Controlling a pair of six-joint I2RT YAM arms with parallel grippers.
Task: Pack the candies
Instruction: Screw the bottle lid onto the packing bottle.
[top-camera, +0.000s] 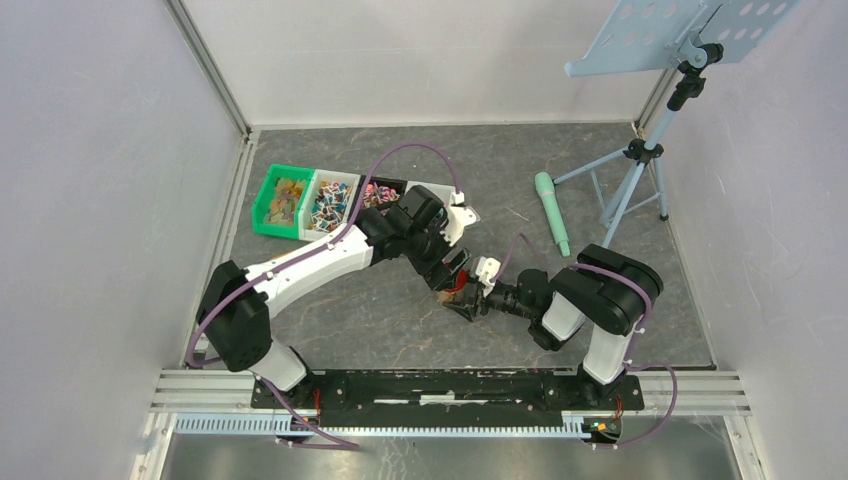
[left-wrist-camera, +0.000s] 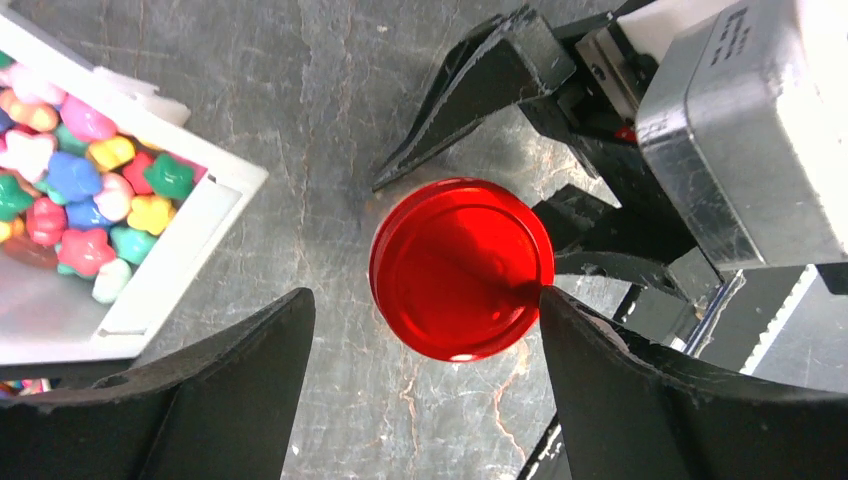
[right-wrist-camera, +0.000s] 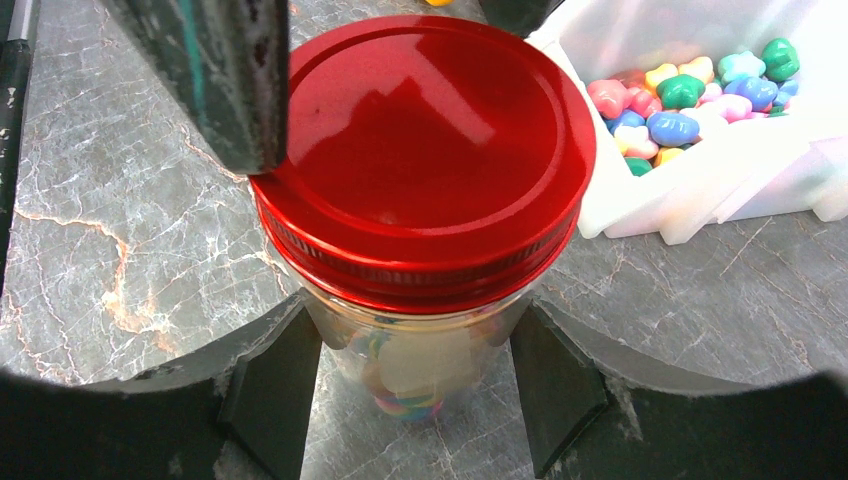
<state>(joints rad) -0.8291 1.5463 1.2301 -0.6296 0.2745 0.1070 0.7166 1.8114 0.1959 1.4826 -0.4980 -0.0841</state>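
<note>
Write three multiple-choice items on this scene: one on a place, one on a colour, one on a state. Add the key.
1. Where is the red lid?
A. in a bin
B. on the jar
C. lying beside the jar

2. What colour is the leftmost bin in the top view?
A. blue
B. red
C. green

3. How is the left gripper?
A. open over the lid
B. shut on the lid
C. shut on a candy

Key:
1 B: the right wrist view shows it seated on the jar's mouth, with candies below.
2 C: its walls are green.
3 A: its fingers stand wide apart, with bare table left of the lid.
</note>
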